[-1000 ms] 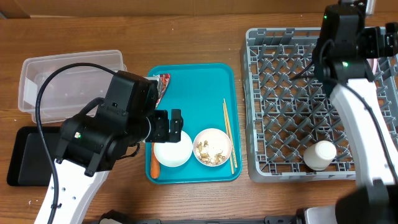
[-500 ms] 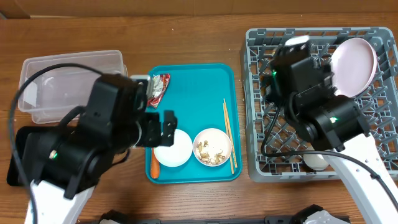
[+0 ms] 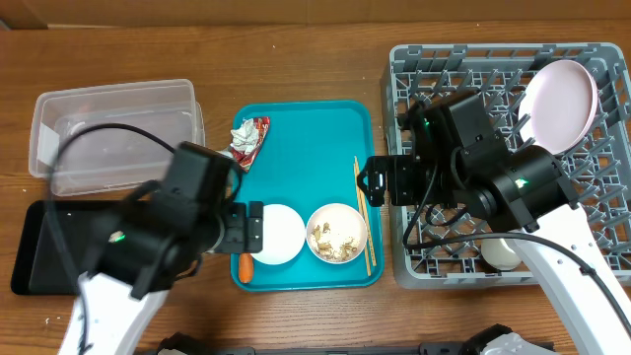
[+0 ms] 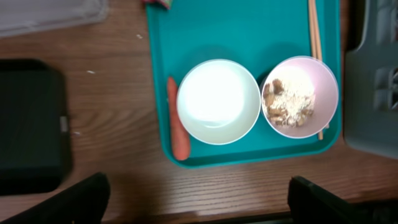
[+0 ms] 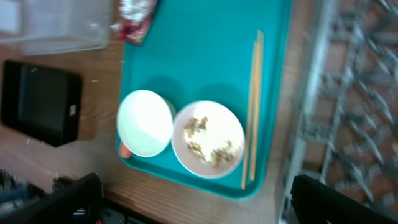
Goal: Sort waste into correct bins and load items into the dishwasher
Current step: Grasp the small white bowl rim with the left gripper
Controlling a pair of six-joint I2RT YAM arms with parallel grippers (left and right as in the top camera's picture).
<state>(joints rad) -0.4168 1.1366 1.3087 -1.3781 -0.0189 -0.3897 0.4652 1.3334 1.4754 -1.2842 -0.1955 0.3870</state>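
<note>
At the far left the shallow black tray [image 4: 28, 124] lies on the near side of the wooden table [image 3: 296, 69], and the clear tub [image 3: 118, 89] sits just beyond it, farther back. The left gripper [image 4: 198, 186] hangs over the near left corner of the teal tray [image 3: 311, 148]. Its jaws are spread wide with nothing between them, and its two dark fingers [image 4: 84, 199] frame the bottom corners of the wrist view. The carrot [image 4: 178, 127] lies lengthwise along the tray's left edge, just ahead of this gripper and touching the left side of the empty white bowl [image 4: 217, 101], which sits squarely in line with the open jaws. The red-and-white wrapper [image 3: 248, 136] lies well beyond, at the tray's far left corner. To the right, touching or nearly touching the empty bowl, is the pale pink bowl [image 4: 323, 78], which holds the beige food scraps [image 4: 287, 102]. The chopsticks [image 5: 254, 106] lie side by side along the tray's right edge, just right of that bowl. The right gripper [image 5: 196, 183] hovers over the gap between the tray's right edge and the dish rack [image 3: 493, 49], level with the far ends of the chopsticks. Its wrist view is blurred, but the jaws are clearly wide apart and empty, with both bowls ahead of them. In the rack, the large plate [image 3: 560, 94] stands tilted on edge at the far right corner. The small cup [image 3: 498, 254] sits near the rack's near edge, partly hidden by the right arm.
</note>
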